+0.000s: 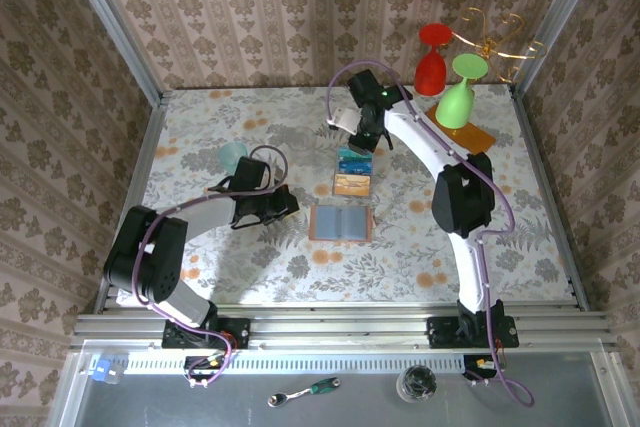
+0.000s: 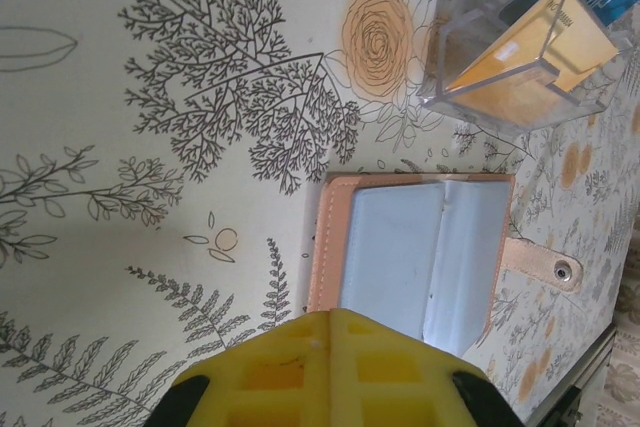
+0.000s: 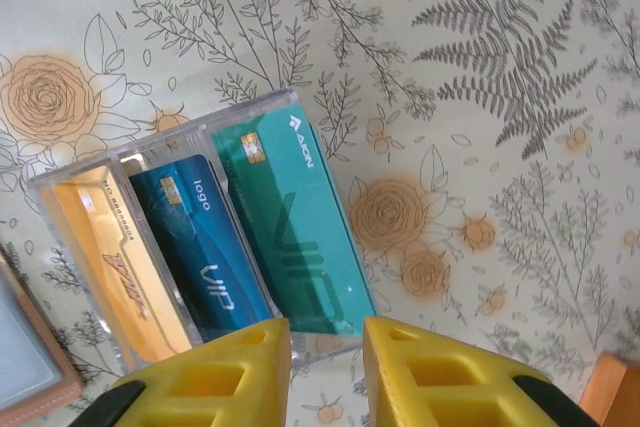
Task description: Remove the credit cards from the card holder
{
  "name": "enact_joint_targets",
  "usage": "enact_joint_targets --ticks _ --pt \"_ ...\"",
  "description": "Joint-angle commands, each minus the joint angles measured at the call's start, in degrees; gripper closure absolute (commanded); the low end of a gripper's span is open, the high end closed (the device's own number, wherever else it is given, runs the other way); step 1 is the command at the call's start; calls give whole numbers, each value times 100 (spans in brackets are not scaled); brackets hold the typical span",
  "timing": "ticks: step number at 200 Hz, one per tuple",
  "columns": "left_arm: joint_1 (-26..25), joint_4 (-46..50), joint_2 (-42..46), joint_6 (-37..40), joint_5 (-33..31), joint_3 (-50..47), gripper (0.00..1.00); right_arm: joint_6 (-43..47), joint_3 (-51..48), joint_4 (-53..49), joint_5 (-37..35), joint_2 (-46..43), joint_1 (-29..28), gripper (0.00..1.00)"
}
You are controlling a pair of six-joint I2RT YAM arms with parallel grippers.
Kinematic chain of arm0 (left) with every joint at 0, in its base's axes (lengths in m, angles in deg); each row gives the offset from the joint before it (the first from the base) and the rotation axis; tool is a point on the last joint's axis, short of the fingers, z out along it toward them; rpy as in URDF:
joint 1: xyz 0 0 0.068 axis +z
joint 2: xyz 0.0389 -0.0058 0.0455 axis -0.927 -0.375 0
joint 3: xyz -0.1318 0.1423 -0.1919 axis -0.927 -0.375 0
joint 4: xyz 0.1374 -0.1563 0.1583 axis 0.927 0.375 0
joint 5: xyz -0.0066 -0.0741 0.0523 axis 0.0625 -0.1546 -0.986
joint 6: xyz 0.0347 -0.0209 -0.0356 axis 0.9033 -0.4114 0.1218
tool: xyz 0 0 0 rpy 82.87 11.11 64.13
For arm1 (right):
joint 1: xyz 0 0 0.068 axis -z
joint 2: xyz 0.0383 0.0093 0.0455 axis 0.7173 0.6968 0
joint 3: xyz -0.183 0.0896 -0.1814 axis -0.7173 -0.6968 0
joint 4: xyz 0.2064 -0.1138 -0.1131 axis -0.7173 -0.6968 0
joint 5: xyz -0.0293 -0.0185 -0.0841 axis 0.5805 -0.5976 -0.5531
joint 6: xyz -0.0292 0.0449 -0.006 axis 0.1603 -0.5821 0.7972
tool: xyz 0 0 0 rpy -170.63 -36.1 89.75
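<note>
Bright, even overhead light; soft faint shadows; all views sharp.

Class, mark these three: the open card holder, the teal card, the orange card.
card holder (image 2: 400, 257): left wrist view, grey-blue inner panel.
teal card (image 3: 297, 234): right wrist view, card's middle.
orange card (image 3: 108, 252): right wrist view, its printed face.

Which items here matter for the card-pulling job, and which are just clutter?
Job: card holder, lying open; orange card, blue card, teal card, all in the clear stand.
Clutter: red goblet, green goblet, teal cup, wrench, jar.
</note>
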Motion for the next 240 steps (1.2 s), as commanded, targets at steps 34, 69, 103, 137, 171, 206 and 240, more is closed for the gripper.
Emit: enact_joint_targets --ticks 34,69,103,137,171,206,240 --pt "318 234 -104 515 -150 161 88 -1159 -2120 1684 -407 -1468 36 61" --pt "608 351 -95 753 -359 164 76 -1789 -3431 2413 -732 -2240 77 55" --pt "915 434 1 989 -536 138 65 -2233 -4540 3089 -1244 -2800 145 48" --pt "1172 733 276 1405 -924 190 46 -2714 -5391 3602 -1580 -3213 341 23" --pt "1525 901 395 1670 -1329 235 3 -3203 -5998 4077 -1832 -3466 685 0" --pt "1802 695 584 1918 -1877 173 0 -3331 -6552 4854 -1941 -3602 963 0" --pt "1924 547 841 2335 -2932 99 0 -3397 -6996 5735 -1885 -3708 1221 0"
